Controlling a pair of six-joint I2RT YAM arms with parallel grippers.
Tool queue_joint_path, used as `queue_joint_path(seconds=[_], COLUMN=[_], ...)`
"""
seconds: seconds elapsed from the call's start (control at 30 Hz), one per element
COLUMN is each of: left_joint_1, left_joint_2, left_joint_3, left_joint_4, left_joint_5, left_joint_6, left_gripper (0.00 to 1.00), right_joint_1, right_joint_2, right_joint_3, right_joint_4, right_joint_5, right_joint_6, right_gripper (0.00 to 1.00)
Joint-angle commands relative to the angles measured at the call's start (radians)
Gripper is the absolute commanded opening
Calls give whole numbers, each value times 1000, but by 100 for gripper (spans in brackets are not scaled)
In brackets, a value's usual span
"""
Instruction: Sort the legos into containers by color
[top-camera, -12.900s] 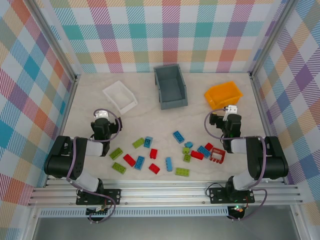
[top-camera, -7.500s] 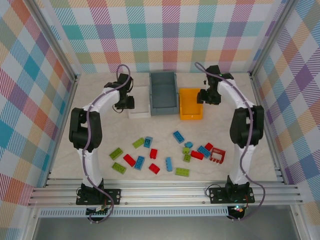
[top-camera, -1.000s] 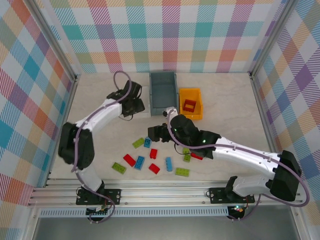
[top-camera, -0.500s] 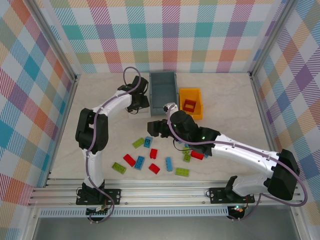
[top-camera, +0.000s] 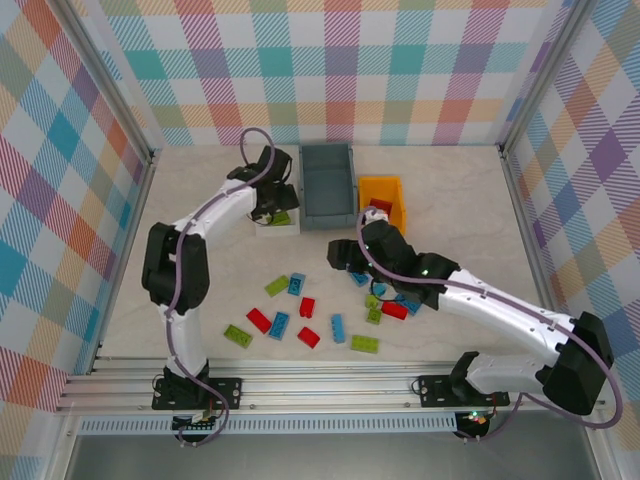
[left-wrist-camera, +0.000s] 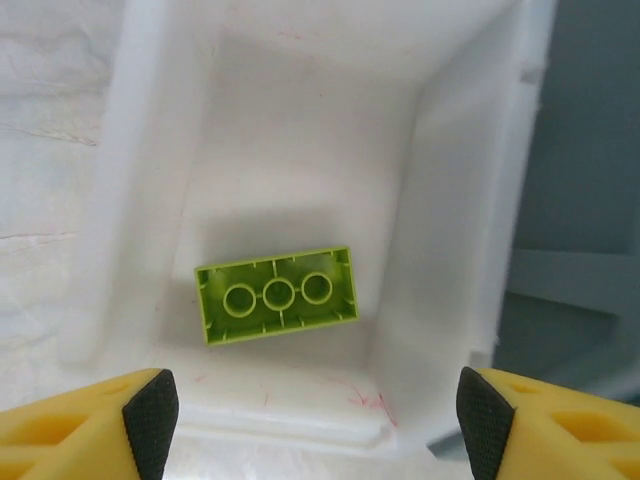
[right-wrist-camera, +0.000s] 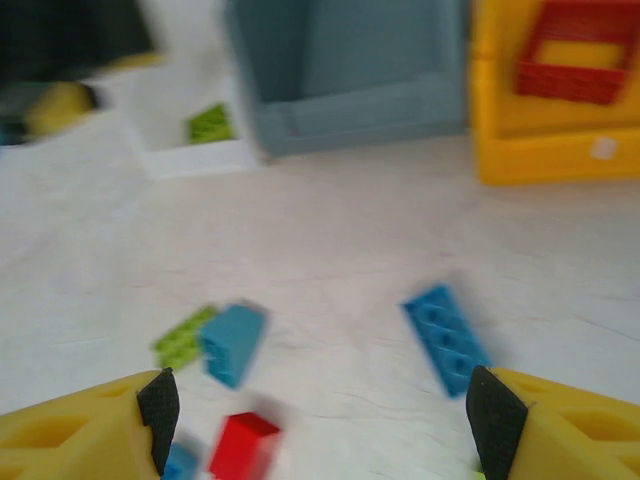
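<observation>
Hanging wide open and empty, the left claw (left-wrist-camera: 318, 415) stood over the white tray (left-wrist-camera: 140, 200). One green brick (left-wrist-camera: 277, 294) lay hollow side up on the tray floor, clear of both fingers. The grey bin (left-wrist-camera: 580, 150) touched the tray's right wall.

The right claw (right-wrist-camera: 320, 410) was spread just as wide, with nothing in it, high above the table (right-wrist-camera: 350, 230). A blue brick (right-wrist-camera: 445, 338) lay just ahead, toward its right finger. Beyond stood the orange bin (right-wrist-camera: 530, 150), with a red frame (right-wrist-camera: 572, 50) already inside it. From above, the other loose bricks (top-camera: 279, 325) lay scattered between the two arm bases, several of them touching.

The likeliest slip was at the pick. The blue brick lay askew to the jaws, so a closing finger could spin it away or drag a neighbour along. A second risk was crowding: the grey bin sat beside the tray where the left arm hung, so a delivery there could bring the arms together. The light tray could also shift if the left claw caught its rim on leaving.
</observation>
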Motion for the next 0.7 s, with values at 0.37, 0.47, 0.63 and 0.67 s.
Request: queue_joint_path(seconds=[0.37,0.47,0.63,0.67], left_joint_1=[-562,-664,-731,-734], left_joint_2=[-786,-891,-963,-967], left_joint_3=[-678,-745,-773,-773], left_joint_4=[150,131,70,67], left_joint_5=[-212,-268,-315,-319], left_joint_6=[-386,-449,-494,-494], left_gripper=[75,75,75,75], right_joint_1=[-79,-103,-120,-120], right_joint_2=[433,535,643,655], right_joint_3=[159,213,274,278], right_joint_4=[-246,-239,-228,-227], right_joint_5=[-158,-142,-155,-154], right_joint_6=[-337,-374,-399,-398], right_gripper=[77,74,61,59])
